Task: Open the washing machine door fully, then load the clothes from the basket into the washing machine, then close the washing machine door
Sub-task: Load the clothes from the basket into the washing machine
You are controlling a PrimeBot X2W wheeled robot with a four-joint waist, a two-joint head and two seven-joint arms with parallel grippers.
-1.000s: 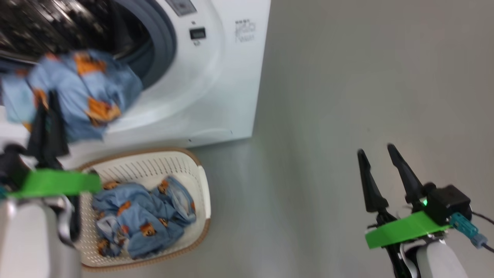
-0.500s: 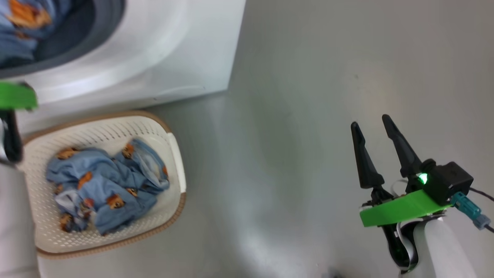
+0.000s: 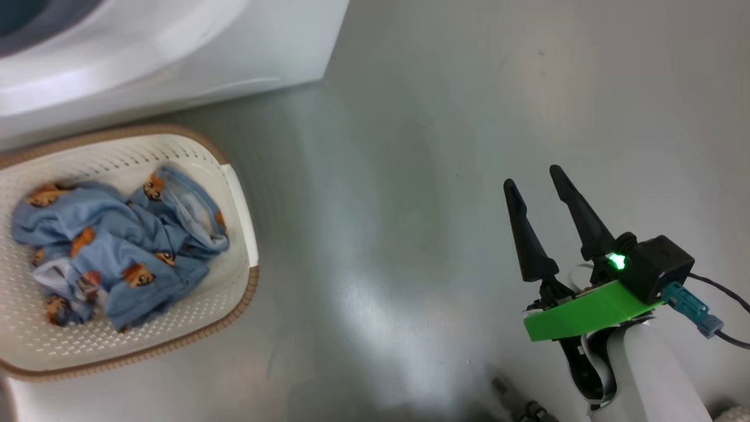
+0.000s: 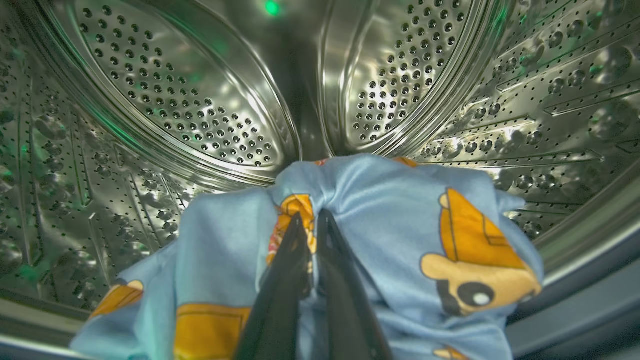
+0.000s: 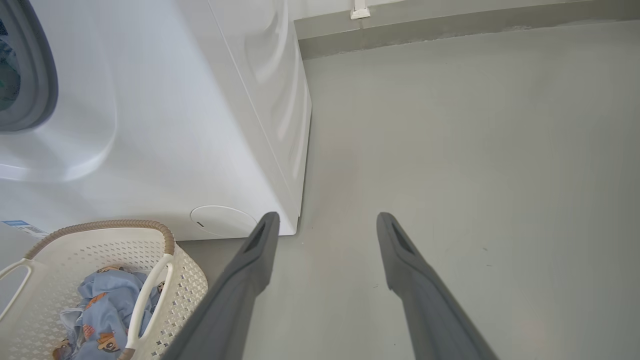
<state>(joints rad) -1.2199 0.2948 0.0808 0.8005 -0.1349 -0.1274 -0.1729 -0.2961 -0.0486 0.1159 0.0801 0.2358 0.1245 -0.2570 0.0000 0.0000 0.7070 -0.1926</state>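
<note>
While your left gripper (image 4: 310, 216) is deep inside the washing machine (image 5: 175, 150), its two dark fingers are pressed together on a blue piece (image 4: 390, 200) of soft stuff. You can see the blue piece bunched up around the finger tips, and it has orange pictures on it. It hangs in front of the shiny drum (image 4: 175, 100), which has lots of little holes. Its low end droops down toward the front edge of the drum. I cannot tell if it touches the bottom of the drum. Your right gripper (image 3: 532, 176) is out over the grey floor (image 3: 410, 117), well apart from the washing machine and the basket (image 3: 237, 193). Its two fingers are spread wide and hold nothing. A green part (image 3: 586, 310) sits at its wrist, and a small green light glows beside that. The basket stands on the floor, just beside the lower front edge of the washing machine. It is cream white with little holes and a brown rim. More clothes (image 3: 117, 252) lie in a crumpled heap in the middle of it, blue with small orange bear faces and a bit of white. From your right wrist you can also see a round cap (image 5: 222, 221) low on the front of the washing machine, near its corner and near the basket.
</note>
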